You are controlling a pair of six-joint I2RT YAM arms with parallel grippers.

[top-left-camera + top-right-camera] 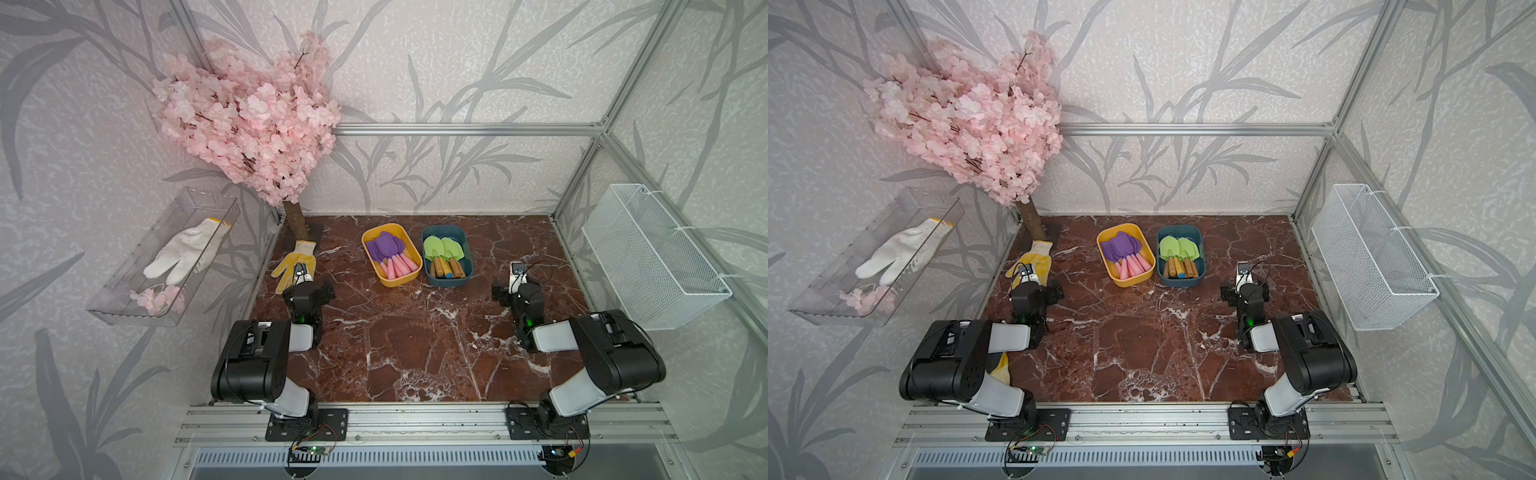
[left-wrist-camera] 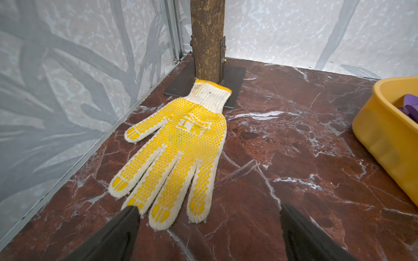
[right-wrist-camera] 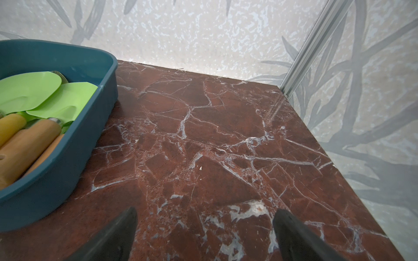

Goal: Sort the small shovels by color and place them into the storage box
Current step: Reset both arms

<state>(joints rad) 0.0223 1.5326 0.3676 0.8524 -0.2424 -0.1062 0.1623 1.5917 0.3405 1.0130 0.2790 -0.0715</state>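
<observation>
Shovels [image 1: 386, 249] in yellow tub [image 1: 399, 283], teal tub [image 1: 448, 282] (sorted) | left claw [image 2: 209, 206], right claw [image 3: 207, 209] — spread, empty, apart from tubs

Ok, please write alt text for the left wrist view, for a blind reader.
A yellow-dotted white work glove lies flat on the red marble table, its cuff at a brown trunk. The open left gripper is near its fingertips; a yellow tub stands beside.

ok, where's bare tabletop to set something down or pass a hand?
Free: the wide marble table in front of the yellow tub and teal tub, between left gripper and right gripper; also the back corner right of the teal tub. Crowded: the back left corner, with yellow glove at the tree trunk; the tubs' gap is narrow.
</observation>
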